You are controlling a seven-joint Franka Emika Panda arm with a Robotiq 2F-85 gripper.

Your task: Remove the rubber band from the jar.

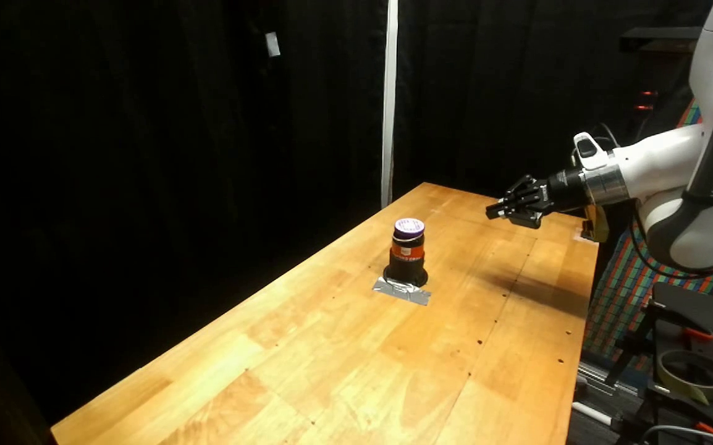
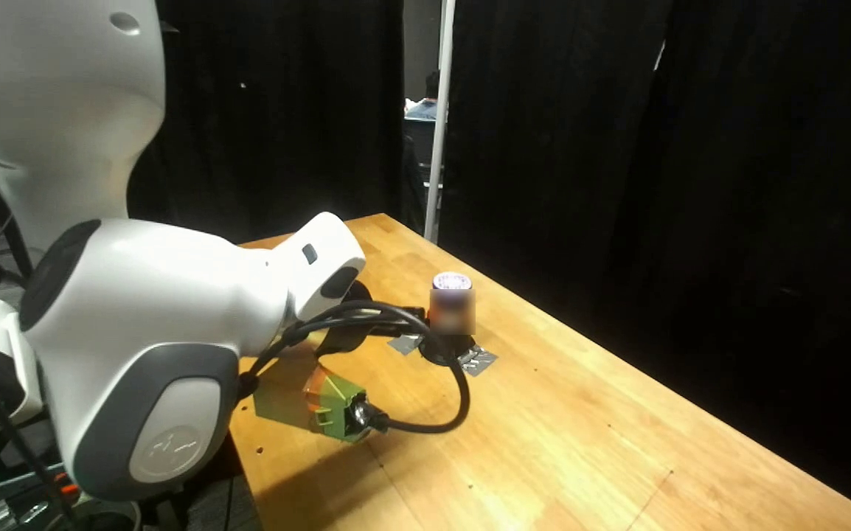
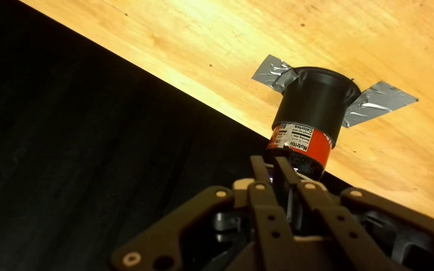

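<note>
The jar (image 1: 407,252) stands upright in a black base taped to the table. It has an orange-red label and a purple-white lid (image 1: 409,227). In an exterior view the jar (image 2: 453,313) is blurred. The rubber band (image 1: 405,240) is a thin pale ring round the jar just below the lid. It shows partly behind the fingers in the wrist view (image 3: 303,176). My gripper (image 1: 496,211) is in the air beside the jar, apart from it, at about lid height. In the wrist view my gripper (image 3: 269,160) is slightly open with a narrow empty gap. The fingers hide the lid there.
The black base (image 3: 314,101) is held by grey tape strips (image 3: 380,103) on the wooden table (image 1: 344,346). Black curtains (image 1: 177,154) hang past the table's long edge. A black cable (image 2: 462,391) loops off the arm. A side stand with a tape roll (image 1: 693,374) is beside the table.
</note>
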